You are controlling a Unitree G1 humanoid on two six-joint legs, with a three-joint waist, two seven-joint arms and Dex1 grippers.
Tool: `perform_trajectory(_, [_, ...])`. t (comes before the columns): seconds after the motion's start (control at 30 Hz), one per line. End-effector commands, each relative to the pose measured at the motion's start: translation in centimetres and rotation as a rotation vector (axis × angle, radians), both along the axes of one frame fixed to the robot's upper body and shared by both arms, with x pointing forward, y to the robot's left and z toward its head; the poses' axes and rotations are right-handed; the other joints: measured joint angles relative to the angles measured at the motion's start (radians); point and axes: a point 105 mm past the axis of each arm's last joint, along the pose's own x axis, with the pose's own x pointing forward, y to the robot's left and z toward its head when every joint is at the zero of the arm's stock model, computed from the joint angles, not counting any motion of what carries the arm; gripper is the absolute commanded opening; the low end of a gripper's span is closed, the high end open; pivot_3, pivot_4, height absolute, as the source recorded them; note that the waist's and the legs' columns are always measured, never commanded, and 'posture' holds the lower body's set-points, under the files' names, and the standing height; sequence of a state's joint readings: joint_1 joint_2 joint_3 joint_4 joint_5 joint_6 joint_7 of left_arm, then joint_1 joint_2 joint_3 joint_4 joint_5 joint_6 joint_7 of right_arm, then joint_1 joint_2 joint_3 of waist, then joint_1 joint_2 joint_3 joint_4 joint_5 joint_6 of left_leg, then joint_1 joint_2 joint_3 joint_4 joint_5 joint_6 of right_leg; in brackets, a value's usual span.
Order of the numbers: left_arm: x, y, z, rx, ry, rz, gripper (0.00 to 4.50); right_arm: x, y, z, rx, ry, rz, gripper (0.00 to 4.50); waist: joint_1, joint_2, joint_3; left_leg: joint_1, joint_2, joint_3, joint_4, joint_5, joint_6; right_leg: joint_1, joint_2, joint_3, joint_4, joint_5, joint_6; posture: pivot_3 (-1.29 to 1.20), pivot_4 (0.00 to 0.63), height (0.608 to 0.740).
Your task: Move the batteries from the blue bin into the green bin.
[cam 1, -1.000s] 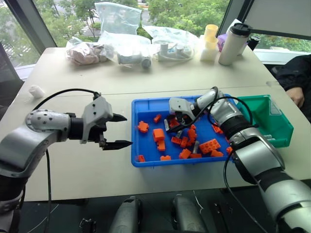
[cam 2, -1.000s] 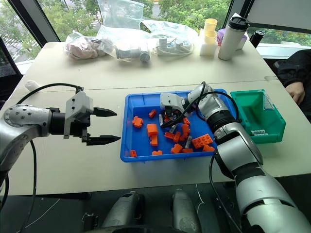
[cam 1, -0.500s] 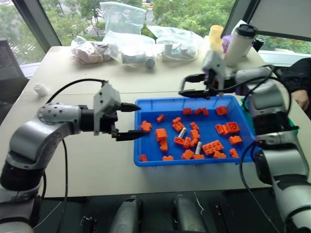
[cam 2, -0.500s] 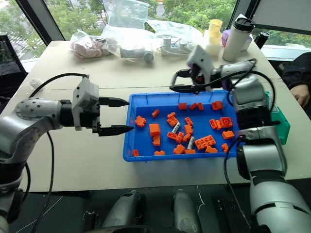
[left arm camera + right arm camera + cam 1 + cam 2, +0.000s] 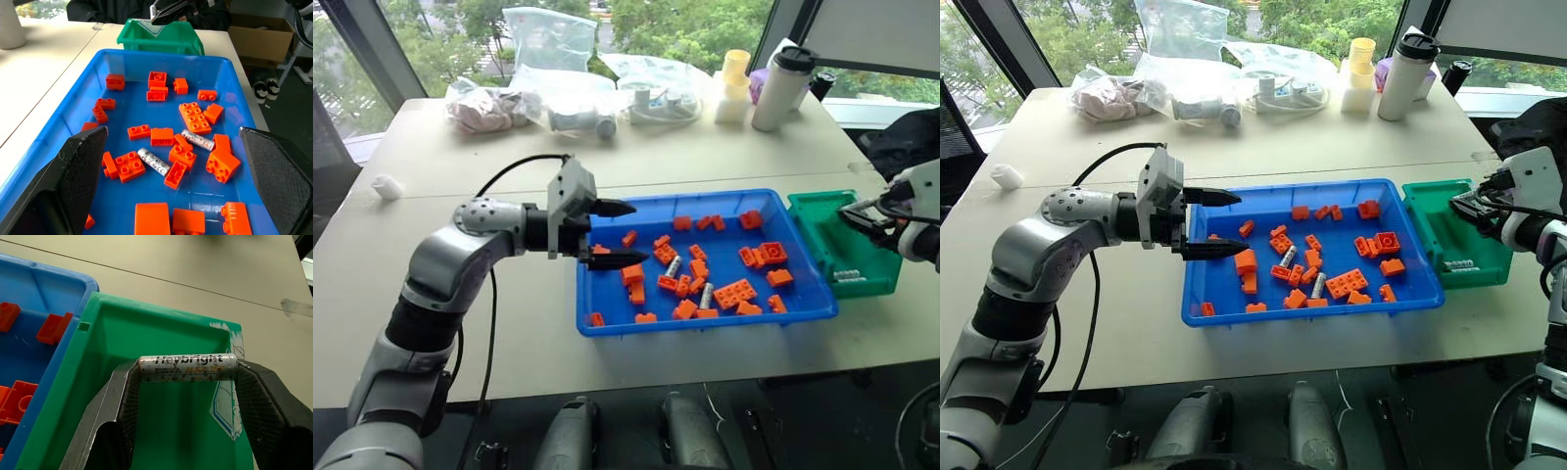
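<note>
Batteries are seen in three places, each given here relative to the blue bin (image 5: 813,299). Two silver batteries (image 5: 153,162) lie loose inside the blue bin, near its middle, among scattered orange bricks (image 5: 734,293); both lie flat, and one (image 5: 197,140) is touching a brick. A third battery (image 5: 188,368) is clamped end to end between the fingers of the right hand (image 5: 187,382), which is held over the green bin (image 5: 98,382). The green bin stands just beside the blue bin, at its right short side, the rims nearly touching. On the green bin's floor, towards its near end, at least one more battery (image 5: 847,275) can be made out.

The left hand (image 5: 617,233) is held over the left end of the blue bin, pointing across it towards the green bin. Its two black fingers (image 5: 80,166) are spread well apart, and nothing is held between them. Orange bricks lie under and ahead of its fingertips.

The blue bin rests on the pale desk (image 5: 509,333), close to the near edge. Beyond the blue bin, at the far side of the desk, clear plastic bags (image 5: 548,44), a yellow cup (image 5: 736,69) and a white flask with a dark lid (image 5: 781,88) are set out. A dark sleeve (image 5: 906,142) is seen beyond the green bin, at the desk's right end.
</note>
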State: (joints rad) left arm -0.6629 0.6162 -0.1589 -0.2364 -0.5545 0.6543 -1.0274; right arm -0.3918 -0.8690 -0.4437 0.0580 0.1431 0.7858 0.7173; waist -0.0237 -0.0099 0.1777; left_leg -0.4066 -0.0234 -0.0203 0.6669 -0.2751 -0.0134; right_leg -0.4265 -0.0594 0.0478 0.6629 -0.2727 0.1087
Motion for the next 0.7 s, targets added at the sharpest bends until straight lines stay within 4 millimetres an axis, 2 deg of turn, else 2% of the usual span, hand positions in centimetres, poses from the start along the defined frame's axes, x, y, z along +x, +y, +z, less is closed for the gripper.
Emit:
perform_trajectory(0.03, [0.0,0.1,0.4,0.009,-0.038,-0.012,4.50,-0.3,-0.7,2.0,-0.034,-0.059,-0.047,2.22,0.005,0.000,0.000,0.000,0.000,0.000,0.000,0.000,0.000,0.000,0.000,0.000,0.000,0.000,0.000,0.00,0.150,0.740])
perform_trajectory(0.23, [0.1,0.2,0.3,0.017,-0.047,-0.008,4.50,-0.1,-1.0,1.4,-0.016,-0.039,-0.062,2.22,0.012,0.000,0.000,-0.001,0.000,0.000,0.001,0.000,0.000,0.000,0.000,0.000,-0.001,0.000,0.000,0.00,0.150,0.740])
perform_trajectory(0.37, [0.2,0.4,0.3,0.024,-0.051,0.000,4.50,0.0,-1.5,1.2,-0.024,-0.030,-0.082,4.15,0.011,0.000,0.000,-0.001,-0.001,0.000,0.001,0.000,0.000,0.000,-0.001,0.000,-0.001,0.000,0.000,0.00,0.150,0.740])
perform_trajectory(0.4, [0.2,0.4,0.3,0.024,-0.052,0.001,4.50,0.0,-1.6,1.2,-0.029,-0.032,-0.087,4.42,0.010,0.000,0.000,-0.001,-0.001,0.000,0.001,0.000,0.000,0.000,0.000,0.000,-0.001,0.000,0.000,0.00,0.150,0.740])
perform_trajectory(0.57, [0.3,0.6,0.4,0.025,-0.057,0.010,4.50,0.4,-1.2,2.4,-0.046,-0.072,-0.065,4.42,0.010,0.000,0.000,-0.001,0.000,0.000,0.000,0.000,0.000,0.000,0.000,0.000,-0.001,0.000,0.000,0.00,0.150,0.740])
perform_trajectory(0.7, [0.3,0.9,0.4,0.040,-0.062,0.017,4.50,0.8,3.5,4.0,-0.036,-0.100,0.153,4.42,0.006,0.000,0.000,-0.001,0.000,0.000,0.000,0.000,0.000,0.000,0.000,0.000,-0.001,0.000,0.000,0.00,0.150,0.740])
